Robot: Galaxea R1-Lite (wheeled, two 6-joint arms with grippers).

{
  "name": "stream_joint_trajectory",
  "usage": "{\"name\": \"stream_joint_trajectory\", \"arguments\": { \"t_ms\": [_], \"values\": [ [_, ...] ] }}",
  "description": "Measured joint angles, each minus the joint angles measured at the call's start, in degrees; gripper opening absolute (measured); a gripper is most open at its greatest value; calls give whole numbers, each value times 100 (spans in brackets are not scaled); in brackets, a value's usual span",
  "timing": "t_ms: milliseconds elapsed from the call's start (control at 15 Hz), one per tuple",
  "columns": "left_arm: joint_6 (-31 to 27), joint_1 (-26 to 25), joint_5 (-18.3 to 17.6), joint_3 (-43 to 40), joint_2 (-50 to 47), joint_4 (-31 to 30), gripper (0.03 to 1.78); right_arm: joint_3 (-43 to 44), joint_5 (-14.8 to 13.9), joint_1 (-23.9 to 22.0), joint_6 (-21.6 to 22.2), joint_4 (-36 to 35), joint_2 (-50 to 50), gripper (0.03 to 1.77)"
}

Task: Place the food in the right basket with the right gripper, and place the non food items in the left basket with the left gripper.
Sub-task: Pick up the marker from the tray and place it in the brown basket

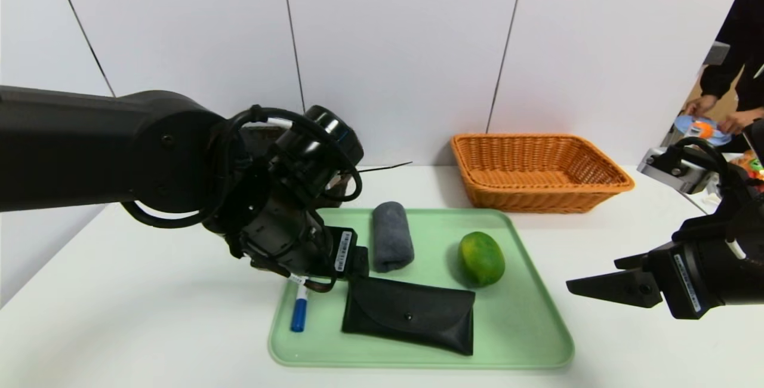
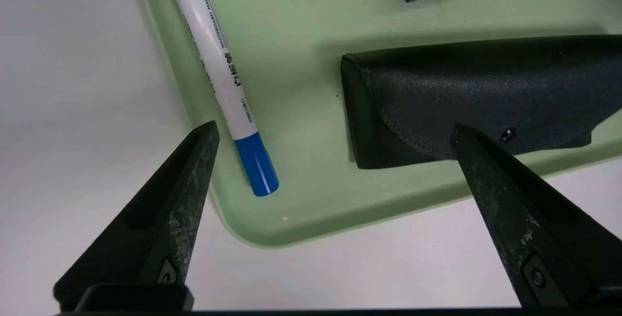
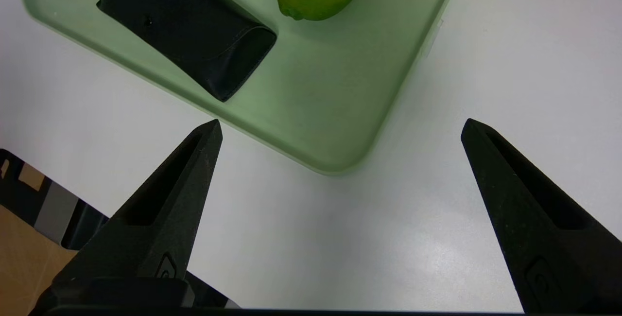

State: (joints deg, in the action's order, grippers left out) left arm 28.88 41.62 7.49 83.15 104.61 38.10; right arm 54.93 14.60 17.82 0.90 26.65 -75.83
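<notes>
Bright, even overhead light washes the white table (image 1: 149, 316), soft shadows pool beside the lime (image 1: 481, 258) and under the pouch (image 1: 409, 321) on the green tray (image 1: 525, 328), a faint glare spot shows in the right wrist view, and the head view bows at its edges.

A tray (image 1: 525, 322) lies on the tabletop (image 1: 149, 316), and on it the marker (image 1: 298, 311) sits at the left edge, the pouch (image 1: 412, 313) at front centre, the towel (image 1: 391, 236) behind the pouch, and the fruit (image 1: 481, 258) right of the towel. The right basket (image 1: 537, 170) stands behind the tray's right corner. The left basket (image 1: 262, 134) is mostly hidden behind the left arm.
</notes>
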Motion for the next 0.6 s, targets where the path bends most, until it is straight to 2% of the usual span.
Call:
{"name": "stream_joint_trajectory", "arguments": {
  "t_ms": [267, 600],
  "values": [
    [177, -140, 172, 166, 305, 2, 169, -16, 0, 0, -9, 6, 11, 170],
    [279, -215, 157, 308, 529, 7, 169, -91, 6, 0, -16, 2, 28, 170]
  ]
}}
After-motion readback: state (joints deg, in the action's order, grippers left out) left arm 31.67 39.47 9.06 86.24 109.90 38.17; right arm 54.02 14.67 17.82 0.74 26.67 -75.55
